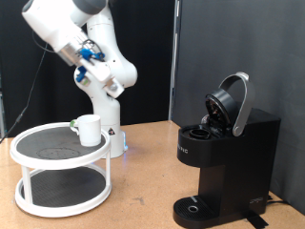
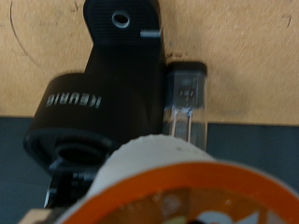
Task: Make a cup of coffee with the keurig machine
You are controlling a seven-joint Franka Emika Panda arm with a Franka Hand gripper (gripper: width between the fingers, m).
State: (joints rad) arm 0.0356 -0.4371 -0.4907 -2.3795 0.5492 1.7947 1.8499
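Observation:
The keurig machine (image 1: 233,153) stands at the exterior view's right with its domed lid (image 1: 232,100) hinged open. In the wrist view the machine (image 2: 112,84) shows from above and some way off. A white pod with an orange rim (image 2: 177,182) fills the near part of the wrist view, hanging right at the hand, so my gripper is shut on it. The fingers are hidden behind it. The hand is in the exterior view, at the top left at the end of the arm (image 1: 67,38). The cup (image 1: 89,130), a white mug, stands upright on a round stand.
A white two-tier round stand (image 1: 59,153) sits at the exterior view's left, next to the robot base (image 1: 112,134). The machine's clear water tank (image 2: 187,98) is on its side. The wooden table (image 1: 143,181) lies between stand and machine.

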